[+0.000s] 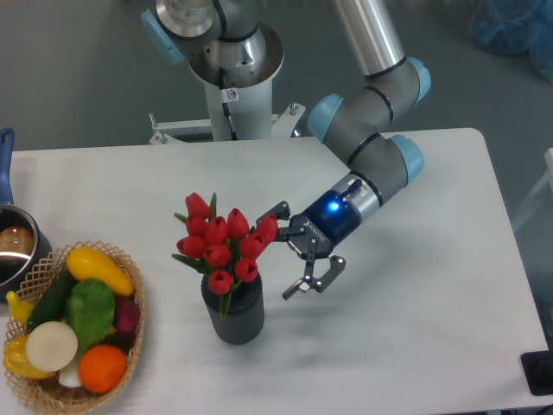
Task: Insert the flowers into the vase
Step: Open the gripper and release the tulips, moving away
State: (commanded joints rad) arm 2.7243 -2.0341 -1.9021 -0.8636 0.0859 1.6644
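Over at the table's (415,346) left edge, about nine o'clock from the vase (232,312), sits a wicker basket (130,346) heaped with vegetables: a yellow one on top, a green pepper, an orange, a white onion, something purple tucked behind. Just past it, at ten o'clock and cut off by the frame, is a metal pot (15,249) with a blue handle (5,164). The arm's white base column (235,91) stands off the far edge of the table at twelve o'clock. Nothing lies between the basket and the vase, and they are well apart.

The dark ribbed vase stands upright near the front of the table, and the flowers (223,245) are in it, stems down in the mouth, red buds bunched above the rim and leaning a little toward eleven o'clock, one bud hanging low over the front of the rim.

The arm comes in from one o'clock, elbow joints with pale blue caps stacked above the table, forearm slanting down toward the bouquet with a blue light glowing on the wrist. The gripper (288,252) sits at about two o'clock from the vase, its fingers (313,282) spread wide apart; the upper one reaches right beside the rightmost buds, and I cannot tell whether it touches them, while the lower one hangs free beside the vase
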